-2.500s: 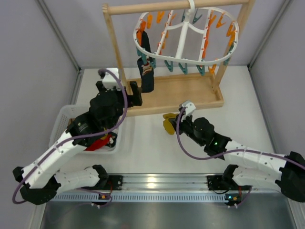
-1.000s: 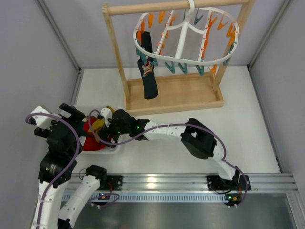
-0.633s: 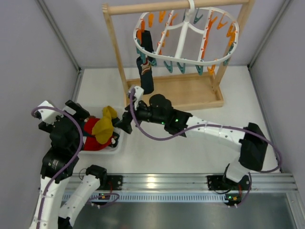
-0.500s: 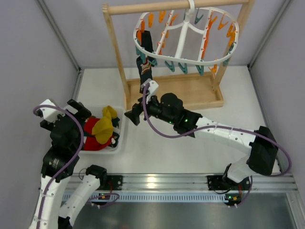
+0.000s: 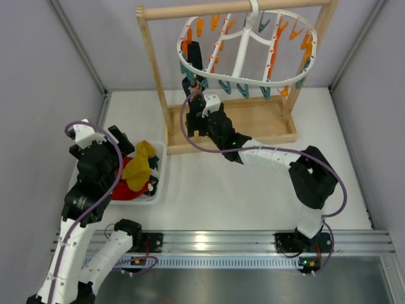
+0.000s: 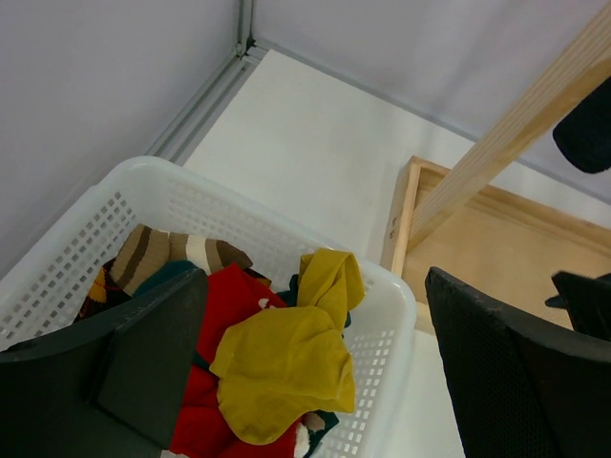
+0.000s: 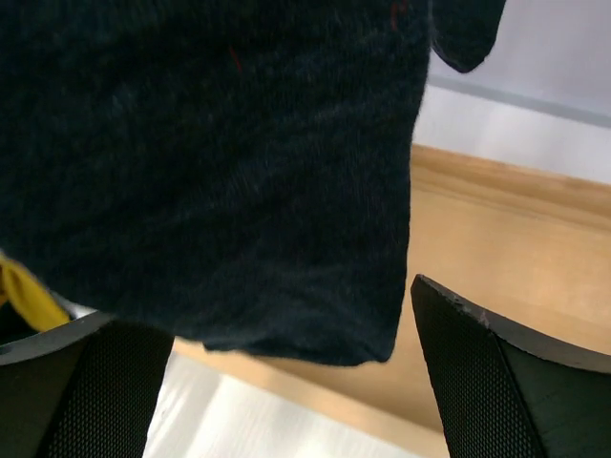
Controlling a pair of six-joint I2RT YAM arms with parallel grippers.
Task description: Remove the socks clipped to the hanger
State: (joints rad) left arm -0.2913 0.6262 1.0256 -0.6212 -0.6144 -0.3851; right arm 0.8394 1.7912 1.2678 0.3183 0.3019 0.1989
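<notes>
- White plastic hanger (image 5: 242, 56), upper centre of the top view, keeps two dark socks (image 7: 210, 162) clipped at its left rim; I judge this removal is the step in hand.
- Basket (image 6: 153, 172), lower left, contains a red sock (image 6: 234, 305), a mustard sock (image 6: 286, 363) and a striped sock (image 6: 153, 253); left gripper (image 6: 315, 286) hovers above, fingers apart, empty.
- Right gripper (image 7: 263, 315) straddles one dark sock's lower end, fingers wide apart; next I'd close, then tug downward.

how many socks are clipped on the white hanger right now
2: dark socks clipped at the left side of the hanger, one's lower end by the open right gripper. The remaining clips look bare, though some are partly hidden.
</notes>
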